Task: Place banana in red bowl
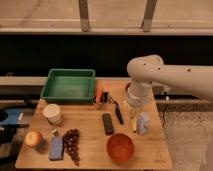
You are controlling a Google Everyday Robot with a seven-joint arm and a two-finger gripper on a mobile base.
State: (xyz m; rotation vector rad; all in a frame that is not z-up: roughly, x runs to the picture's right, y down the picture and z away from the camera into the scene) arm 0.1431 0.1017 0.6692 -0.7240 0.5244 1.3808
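Note:
The red bowl (120, 147) stands near the table's front edge, right of centre, and looks empty. My gripper (134, 111) hangs from the white arm above the table, behind and a little to the right of the bowl. A pale yellow-cream banana (134, 122) hangs upright from it, clear of the bowl, next to a pale blue-white object (143, 123). The gripper appears shut on the banana's top end.
A green tray (70, 85) sits at the back left. A white cup (52, 114), an orange fruit (34, 139), a blue pouch (56, 148) and dark grapes (72, 145) lie at the left. A black bar (107, 123) and a dark utensil (117, 112) lie mid-table.

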